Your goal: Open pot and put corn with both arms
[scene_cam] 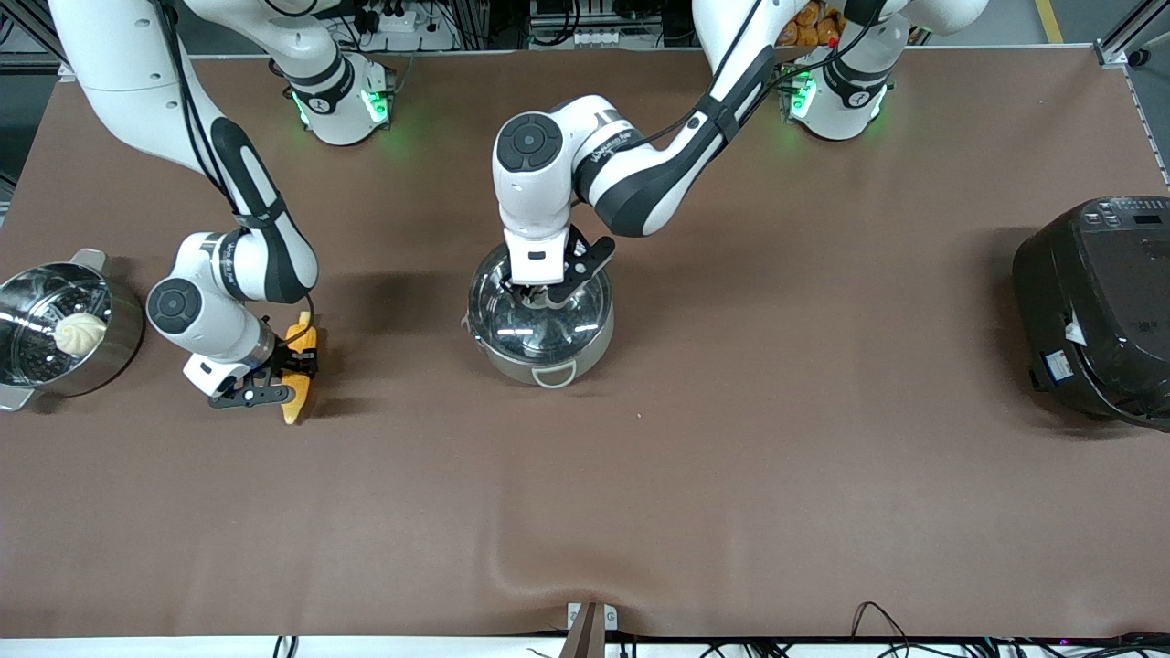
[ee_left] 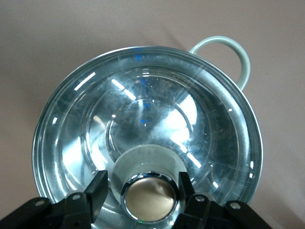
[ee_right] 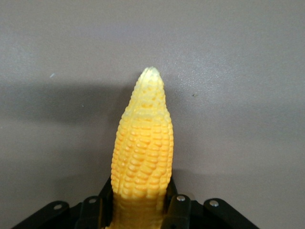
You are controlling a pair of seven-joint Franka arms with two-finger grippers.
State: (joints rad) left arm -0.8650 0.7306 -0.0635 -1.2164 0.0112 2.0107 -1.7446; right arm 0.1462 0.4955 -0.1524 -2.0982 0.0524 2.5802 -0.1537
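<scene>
The steel pot stands mid-table with its glass lid on it. My left gripper is down on the lid, and in the left wrist view its open fingers sit close on either side of the metal knob. A loop handle shows at the pot's rim. My right gripper is shut on the yellow corn and holds it low over the table toward the right arm's end. In the right wrist view the gripper grips the thick end and the pale tip of the corn points away.
A steel steamer pot with a white bun stands at the right arm's end of the table. A large black rice cooker stands at the left arm's end. The brown cloth has a fold near the front edge.
</scene>
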